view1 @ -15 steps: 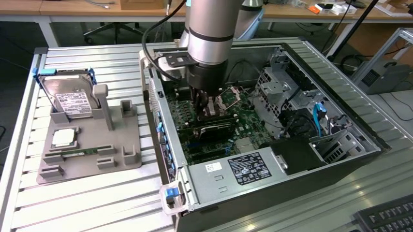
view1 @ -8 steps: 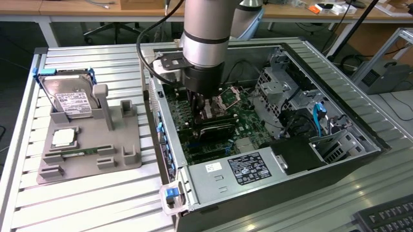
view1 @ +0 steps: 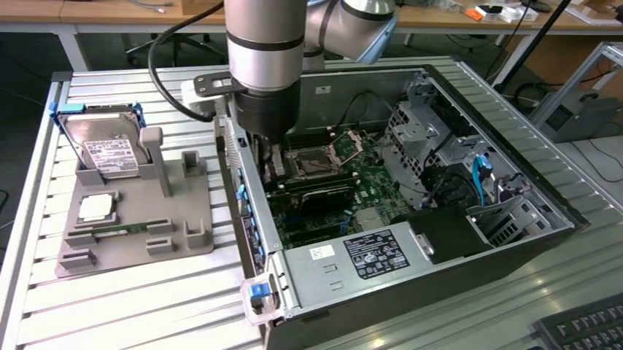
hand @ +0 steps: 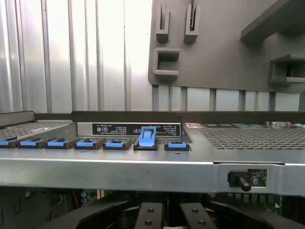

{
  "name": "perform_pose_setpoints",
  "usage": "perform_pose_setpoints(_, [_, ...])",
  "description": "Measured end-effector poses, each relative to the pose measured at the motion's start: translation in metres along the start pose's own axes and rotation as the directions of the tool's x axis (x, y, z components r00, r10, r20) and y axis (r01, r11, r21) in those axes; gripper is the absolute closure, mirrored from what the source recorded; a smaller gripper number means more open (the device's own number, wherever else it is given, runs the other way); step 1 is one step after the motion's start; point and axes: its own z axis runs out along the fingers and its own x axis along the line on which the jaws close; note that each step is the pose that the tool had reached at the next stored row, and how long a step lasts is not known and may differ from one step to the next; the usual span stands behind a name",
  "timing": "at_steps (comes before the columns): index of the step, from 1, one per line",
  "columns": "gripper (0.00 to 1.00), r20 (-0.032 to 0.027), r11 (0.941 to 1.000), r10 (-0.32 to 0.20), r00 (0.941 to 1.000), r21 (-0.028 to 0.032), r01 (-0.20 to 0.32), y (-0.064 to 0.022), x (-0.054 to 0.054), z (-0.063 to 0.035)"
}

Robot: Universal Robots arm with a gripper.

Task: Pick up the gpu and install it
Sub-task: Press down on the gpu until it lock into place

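Gripper (hand: 164,217) closed inside the case (view1: 322,273), load unclear.

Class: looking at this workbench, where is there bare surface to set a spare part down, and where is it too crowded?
Free: the slatted table in front of the grey holder tray, and the strip beyond the open computer case. Crowded: the tray and the case interior, where the arm reaches in.

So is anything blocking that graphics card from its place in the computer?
Nothing visible. The graphics card seems to lie down on the green board inside the computer case, right beside the shut gripper. The arm hides whether they touch.
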Motion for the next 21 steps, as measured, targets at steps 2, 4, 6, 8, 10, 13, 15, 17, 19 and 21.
perform_pose_setpoints(2, [0.89,0.0001,1.0,0.0,1.0,0.0004,0.0,0.0028,0.0,0.0001])
perform_pose_setpoints(4, [0.89,0.0,1.0,0.0,1.0,0.0005,0.0,0.0037,0.0,0.0002])
perform_pose_setpoints(6, [0.89,-0.0001,1.0,0.0,1.0,0.0003,0.0,0.0039,0.0,0.0005])
perform_pose_setpoints(8, [0.89,-0.0001,1.0,0.0,1.0,0.0002,0.0,0.0041,0.0,0.0021])
perform_pose_setpoints(10, [0.89,-0.0024,1.0,0.0,1.0,-0.0006,0.0,0.0034,0.0,0.0049])
perform_pose_setpoints(13, [0.89,-0.007,1.0,-0.001,1.0,-0.0007,0.001,-0.0021,-0.001,0.0075])
perform_pose_setpoints(15, [0.89,-0.0076,1.0,-0.002,1.0,-0.0013,0.002,-0.0064,-0.001,0.0082])
perform_pose_setpoints(17, [0.89,-0.0076,1.0,-0.003,1.0,-0.0019,0.003,-0.01,-0.001,0.0089])
perform_pose_setpoints(19, [0.89,-0.0076,1.0,-0.003,1.0,-0.0029,0.003,-0.014,-0.001,0.0096])
perform_pose_setpoints(21, [0.89,-0.0077,1.0,-0.004,1.0,-0.0041,0.004,-0.0186,-0.001,0.0105])
